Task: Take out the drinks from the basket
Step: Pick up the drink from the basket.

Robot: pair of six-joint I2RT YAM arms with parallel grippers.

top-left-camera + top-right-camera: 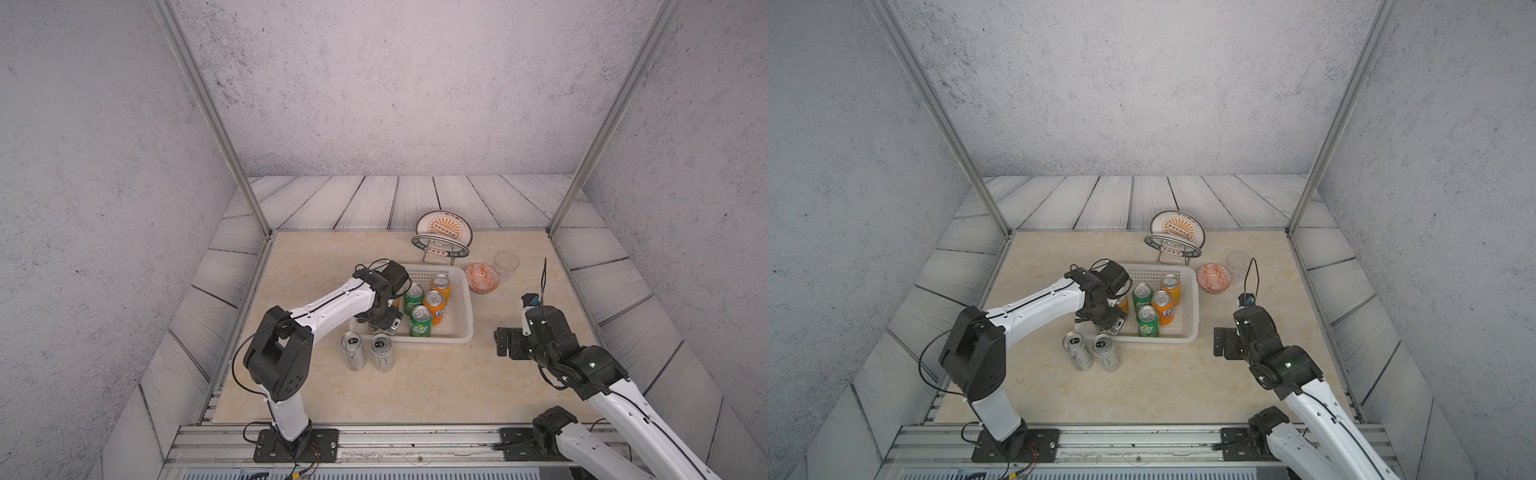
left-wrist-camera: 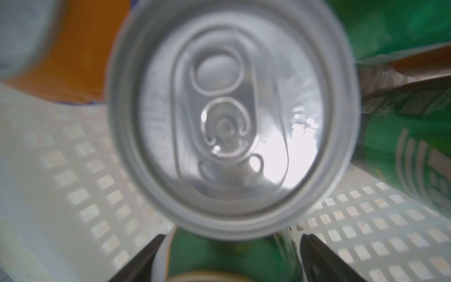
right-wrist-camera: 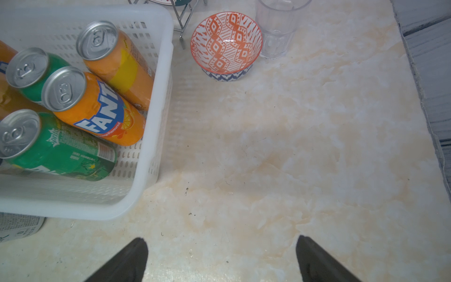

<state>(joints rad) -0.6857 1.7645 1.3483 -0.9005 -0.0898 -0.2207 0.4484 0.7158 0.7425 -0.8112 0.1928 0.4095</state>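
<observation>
The white basket holds three green cans and three orange cans, all upright. My left gripper reaches down into the basket's near left corner. In the left wrist view it straddles a green can with a silver top. One finger lies against the can's side and a thin sliver shows at the other. My right gripper hangs open over bare table to the right of the basket.
Two slim silver cans stand on the table just in front of the basket. Behind it are plates on a wire rack, a red-patterned bowl and a clear glass cup.
</observation>
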